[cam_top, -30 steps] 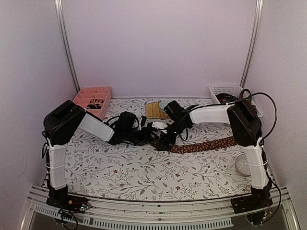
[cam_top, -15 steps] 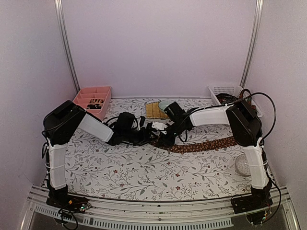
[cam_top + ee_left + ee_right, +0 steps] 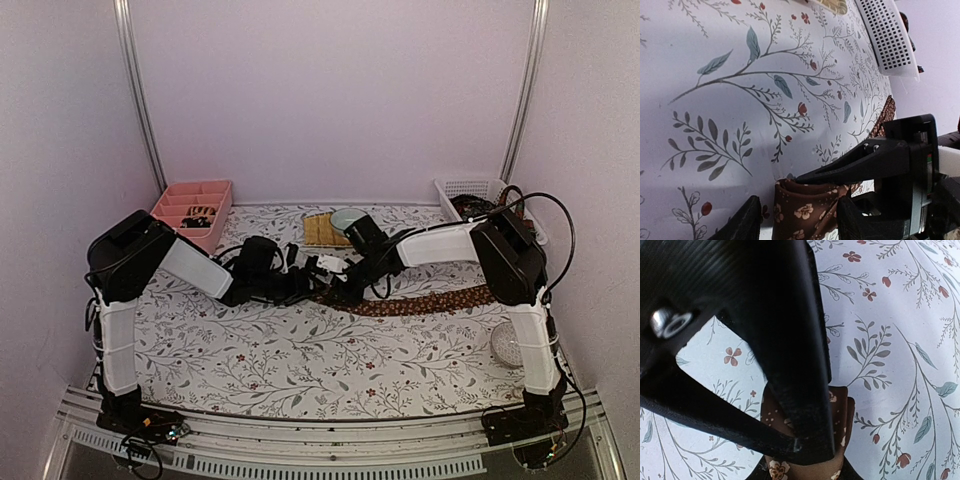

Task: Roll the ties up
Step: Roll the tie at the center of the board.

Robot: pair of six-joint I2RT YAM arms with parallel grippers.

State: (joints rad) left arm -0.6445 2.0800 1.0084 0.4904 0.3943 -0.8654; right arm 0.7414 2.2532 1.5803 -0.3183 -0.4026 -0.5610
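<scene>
A dark brown tie (image 3: 430, 300) with light flowers lies across the floral cloth from mid-table to the right. Its left end is curled into a small loop (image 3: 805, 210). My left gripper (image 3: 797, 202) stands open around that loop: one finger touches the fabric, and a strip of cloth shows between the loop and the other. My right gripper (image 3: 802, 447) comes down from above with its fingers apart, one on each side of the loop. In the top view both grippers meet at mid-table, the left (image 3: 312, 278) beside the right (image 3: 343, 290).
A pink compartment tray (image 3: 193, 212) with small rolls stands at the back left. A white perforated basket (image 3: 470, 190) holding dark fabric stands at the back right. A yellowish woven mat (image 3: 322, 230) lies behind the grippers. A round pale object (image 3: 507, 343) sits by the right arm.
The right gripper has gone from wide open to partly closed around the tie's curled end and has shifted slightly left. The left jaws have widened a little.
</scene>
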